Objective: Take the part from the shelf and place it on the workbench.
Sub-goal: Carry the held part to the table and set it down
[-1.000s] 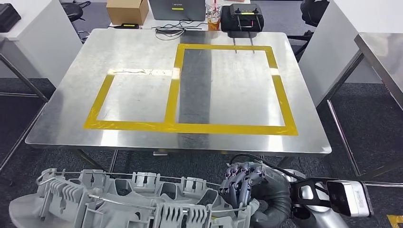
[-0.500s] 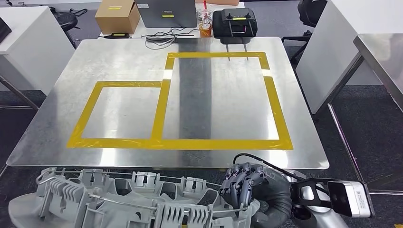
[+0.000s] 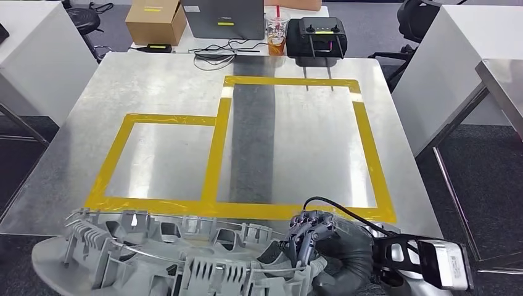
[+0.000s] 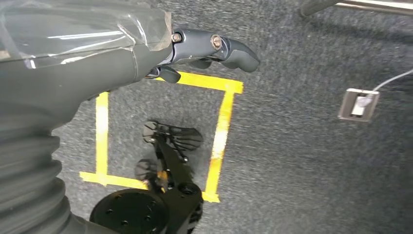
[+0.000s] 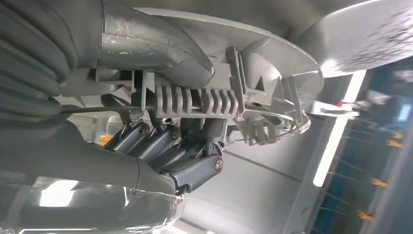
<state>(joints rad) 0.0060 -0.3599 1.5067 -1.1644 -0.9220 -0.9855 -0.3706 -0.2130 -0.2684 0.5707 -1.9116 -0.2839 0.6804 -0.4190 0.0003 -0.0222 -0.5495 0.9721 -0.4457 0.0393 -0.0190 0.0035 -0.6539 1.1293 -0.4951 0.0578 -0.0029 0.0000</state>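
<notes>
1. Part (image 3: pixel 179 259): large grey ribbed plastic moulding with a wire along it, carried low in front of the body, far edge just overlapping the near edge of the worktop (image 3: pixel 74 123) in the head view; whether it touches the metal cannot be told.
2. Right robot hand (image 3: pixel 311 237) grips the part's right end, dark fingers (image 5: pixel 160 146) curled under a ribbed section and thumb pressed on the other side, as seen in the right wrist view.
3. Left robot hand (image 4: pixel 204 48) seen in the left wrist view with fingers held out open and nothing plainly between them; held above dark carpet marked with a yellow tape square (image 4: pixel 221 126). It does not bear on the part.
4. Worktop of bare steel, marked with a smaller yellow tape frame (image 3: pixel 108 166) on the left and a larger tape frame (image 3: pixel 370 154) on the right, sharing one strip; both frames bare inside.
5. Beyond the far edge: cardboard box (image 3: pixel 154 20), laptop (image 3: pixel 225 18), drink cup (image 3: pixel 275 34), black controller (image 3: pixel 316 38) with two rods whose reflections cross the larger frame's far strip.
6. White tables stand off to left and right, with carpeted aisles between.
7. Against the earlier frames: whole scene shifted, so camera moved; worktop's near edge now lower in the picture and closer to the part, which earlier sat short of that edge. Grip on the right end unchanged.
</notes>
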